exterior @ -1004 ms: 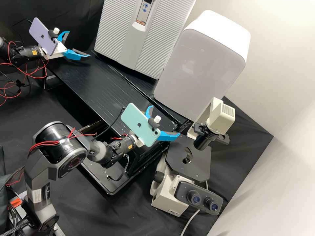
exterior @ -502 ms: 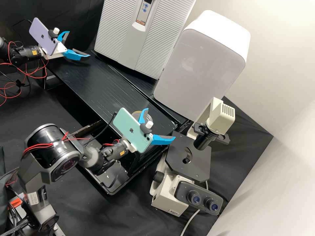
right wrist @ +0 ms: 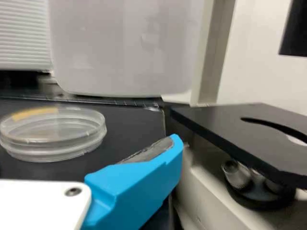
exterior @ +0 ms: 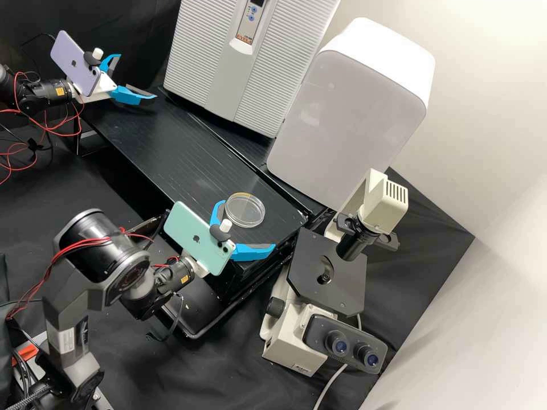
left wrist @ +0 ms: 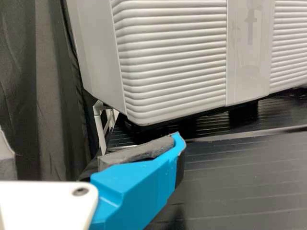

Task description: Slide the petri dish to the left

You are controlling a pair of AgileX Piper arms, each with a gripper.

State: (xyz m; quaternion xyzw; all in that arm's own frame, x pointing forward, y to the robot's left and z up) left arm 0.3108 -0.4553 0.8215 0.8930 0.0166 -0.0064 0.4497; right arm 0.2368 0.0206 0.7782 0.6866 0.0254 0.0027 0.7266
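The right pincer [exterior: 235, 232] is released, its two blue fingers spread and grasping nothing. The petri dish [exterior: 244, 209] lies flat on the bench [exterior: 171, 154] just ahead of that spread, close by the tip of the farther finger. Whether rim and finger touch, I cannot tell.

Past the pincer's nearer finger the bench ends almost at once. The microscope [exterior: 327, 273] stands just beyond that edge, its black stage near the fingertip. Farther ahead of the pincer, behind the dish, a white box [exterior: 347, 108] closes that side. On the pincer's other flank the slatted bench top stretches on to the left pincer [exterior: 122, 80]. That one hangs well apart at the far end, likewise released, with its fingers apart and holding nothing, near a ribbed white machine [exterior: 239, 57].

The high view gives the whole lane between the two pincers. The right wrist view adds the dish's low clear wall, a yellowish strip at its far rim, and the bench edge just beside the dish. The left wrist view adds the machine's dark feet resting on the bench.
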